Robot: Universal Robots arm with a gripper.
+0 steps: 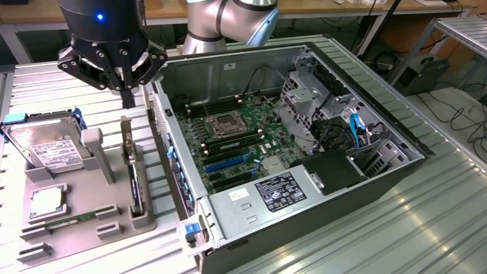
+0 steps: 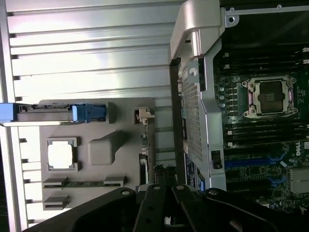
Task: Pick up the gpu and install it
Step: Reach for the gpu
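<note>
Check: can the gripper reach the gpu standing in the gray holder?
Probably yes. The gripper hangs above the gpu, which stands on edge in the gray holder with its top edge bare; the computer case is close beside it.

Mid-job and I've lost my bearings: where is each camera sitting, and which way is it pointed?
Exterior view: off the arm and high up, looking obliquely down at the open computer case and, on the exterior view's left, the grey tray. The arm's elbow and the tool show, with the tool above the gpu.
Wrist view: on the wrist, looking straight down past the tool at the tray and the case.
Shared: the gpu on edge in the tray, the CPU socket, and the tool.
</note>
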